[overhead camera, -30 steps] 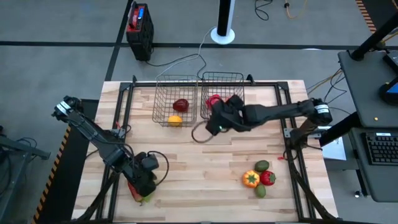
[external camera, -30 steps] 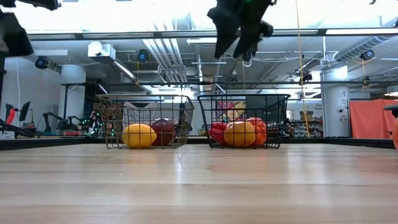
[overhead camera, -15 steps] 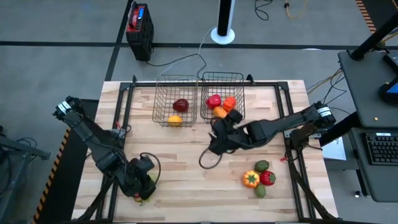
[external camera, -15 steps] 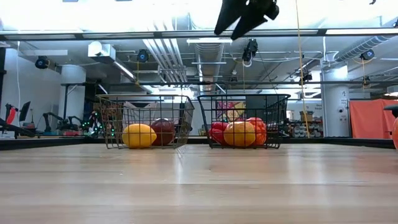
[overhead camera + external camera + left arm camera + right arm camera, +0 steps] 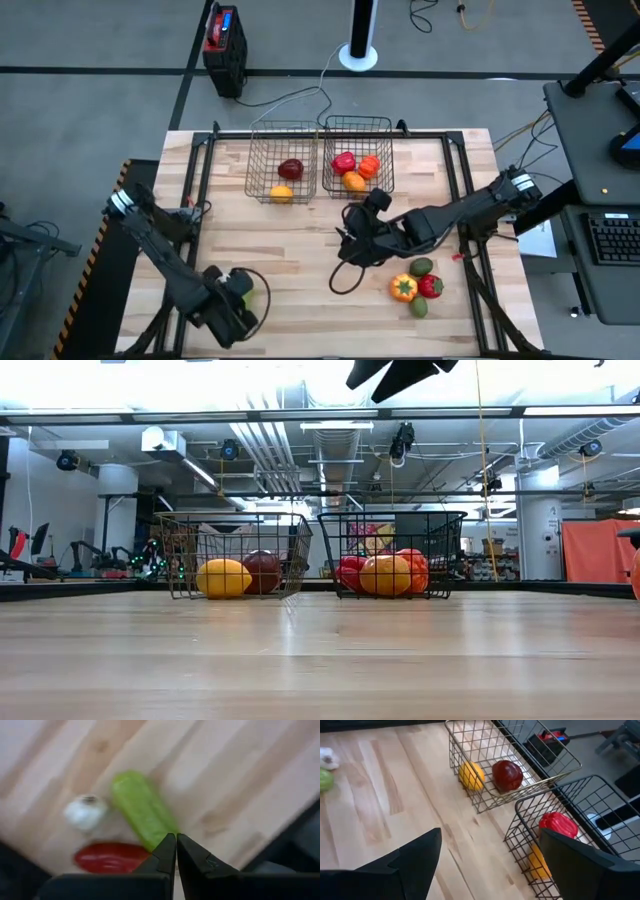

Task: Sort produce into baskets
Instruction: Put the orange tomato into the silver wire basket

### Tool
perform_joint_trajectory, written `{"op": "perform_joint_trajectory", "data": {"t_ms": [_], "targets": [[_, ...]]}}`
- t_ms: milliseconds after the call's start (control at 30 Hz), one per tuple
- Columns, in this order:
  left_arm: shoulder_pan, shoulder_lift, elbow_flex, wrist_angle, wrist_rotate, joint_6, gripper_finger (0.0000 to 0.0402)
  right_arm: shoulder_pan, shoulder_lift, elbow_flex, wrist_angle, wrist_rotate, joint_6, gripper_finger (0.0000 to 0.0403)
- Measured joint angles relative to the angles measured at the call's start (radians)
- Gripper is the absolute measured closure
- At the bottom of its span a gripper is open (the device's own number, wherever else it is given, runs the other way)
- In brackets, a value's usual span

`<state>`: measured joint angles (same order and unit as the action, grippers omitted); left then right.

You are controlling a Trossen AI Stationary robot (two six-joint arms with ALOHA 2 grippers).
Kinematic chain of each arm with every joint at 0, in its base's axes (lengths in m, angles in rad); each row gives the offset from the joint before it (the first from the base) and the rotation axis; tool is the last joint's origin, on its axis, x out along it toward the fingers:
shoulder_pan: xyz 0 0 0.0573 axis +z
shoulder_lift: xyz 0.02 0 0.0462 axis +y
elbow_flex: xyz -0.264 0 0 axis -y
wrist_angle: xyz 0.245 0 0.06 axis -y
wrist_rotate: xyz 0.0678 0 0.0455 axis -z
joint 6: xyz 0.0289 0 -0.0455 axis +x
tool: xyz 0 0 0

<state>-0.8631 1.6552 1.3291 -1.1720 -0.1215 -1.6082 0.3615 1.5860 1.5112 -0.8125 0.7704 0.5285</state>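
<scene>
Two wire baskets stand at the table's far middle. The left basket (image 5: pixel 250 165) holds a dark red fruit (image 5: pixel 290 169) and a yellow one (image 5: pixel 282 194). The right basket (image 5: pixel 390 150) holds a red pepper (image 5: pixel 343 161) and two orange pieces (image 5: pixel 353 181). My left gripper (image 5: pixel 176 840) is shut and points down over the near left corner. Below it on the wood lie a long green vegetable (image 5: pixel 142 810), a garlic bulb (image 5: pixel 85 812) and a red pepper (image 5: pixel 110 857). My right gripper (image 5: pixel 490 865) hangs open over the table's middle, nothing between its fingers.
More produce lies at the near right: an orange-yellow pepper (image 5: pixel 403 288), a red piece (image 5: pixel 430 286) and two green ones (image 5: pixel 421 266). A cable loop (image 5: pixel 345 275) hangs under the right arm. A black and red box (image 5: pixel 224 38) stands on the floor beyond the table.
My right gripper has drawn back from over the right basket toward the table's middle and near edge, staying open. My left gripper has shifted toward the near edge and turned about, staying shut over the produce at the near left.
</scene>
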Motion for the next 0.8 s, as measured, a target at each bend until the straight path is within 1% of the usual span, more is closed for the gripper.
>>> {"op": "perform_joint_trajectory", "data": {"t_ms": [100,200,333,400,467,567,633,700,800], "targets": [[-0.001,0.079,0.082,-0.117,0.000,0.003,0.0402,0.009,0.000,0.000,0.003,0.000,0.003,0.0078],[-0.005,0.135,0.133,-0.188,-0.002,0.005,0.0402,0.023,0.000,0.000,0.003,0.000,0.003,0.0078],[-0.012,0.165,0.140,-0.199,-0.011,0.006,0.0402,0.041,0.000,0.000,0.000,-0.005,-0.006,0.0078],[-0.012,0.169,0.136,-0.197,-0.011,0.005,0.0402,0.049,-0.001,0.000,-0.021,-0.033,-0.004,0.0078],[-0.011,0.175,0.134,-0.192,-0.011,0.005,0.0402,0.053,-0.004,0.003,-0.072,-0.113,0.035,0.0078],[-0.011,0.175,0.134,-0.193,-0.015,0.004,0.0402,0.053,-0.008,0.005,-0.150,-0.328,0.135,0.0077],[-0.011,0.175,0.134,-0.191,-0.018,0.004,0.0402,0.060,0.001,0.005,-0.204,-0.448,0.178,0.0076],[-0.011,0.175,0.134,-0.191,-0.018,0.003,0.0402,0.081,0.015,0.001,-0.276,-0.521,0.214,0.0077],[-0.012,0.174,0.134,-0.185,-0.019,0.002,0.0402,0.121,0.037,-0.004,-0.432,-0.591,0.293,0.0078]]}}
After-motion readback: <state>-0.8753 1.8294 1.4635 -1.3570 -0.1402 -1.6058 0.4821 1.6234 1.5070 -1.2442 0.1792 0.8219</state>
